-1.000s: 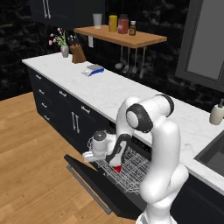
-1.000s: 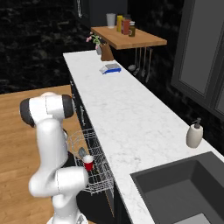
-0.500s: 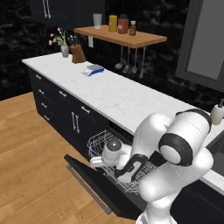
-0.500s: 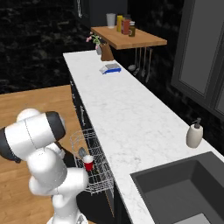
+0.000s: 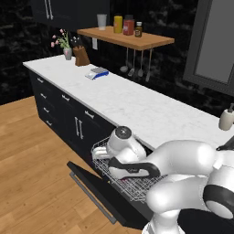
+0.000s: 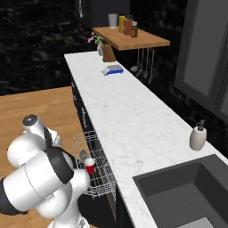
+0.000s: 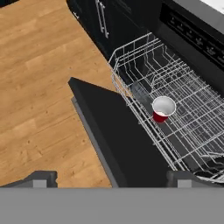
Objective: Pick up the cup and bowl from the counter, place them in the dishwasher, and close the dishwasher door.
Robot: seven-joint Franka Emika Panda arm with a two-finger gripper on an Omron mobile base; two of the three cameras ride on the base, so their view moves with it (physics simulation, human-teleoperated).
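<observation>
I'm hanging over the open dishwasher (image 7: 192, 39), looking down along my hand at the dishwasher door (image 7: 127, 144), which is slanting, only partway down, with its thin bar handle along the outer edge toward the wood floor (image 7: 39, 87). The white wire rack (image 7: 175, 109) is pulled out over the door. The cup (image 7: 162, 109) is standing upright in the rack, mouth up, near the rack's front edge; the right base view is showing it too, with the bowl (image 6: 83, 155) leaning just beside it, a grey shape I can't resolve well. The counter (image 5: 137, 100) is carrying neither of them, so I'm judging loading done and door closing as the step in hand. My gripper (image 7: 111, 177) is showing only two dark fingertips far apart at the bottom edge with nothing between them, so released and empty. To do this well I'm thinking: rack goes in first, since it's sitting over the door and would block the swing; then get under the door's outer edge near the handle and lift along its arc, not straight up. My own elbow and forearm are crowding the rack in the left base view, so that's the collision risk. Around: soap bottle (image 6: 197, 137) by the sink (image 6: 187, 196), wooden shelf (image 5: 125, 37) with jars, small blue-white item (image 5: 98, 72) on the counter, all well apart from the work.
</observation>
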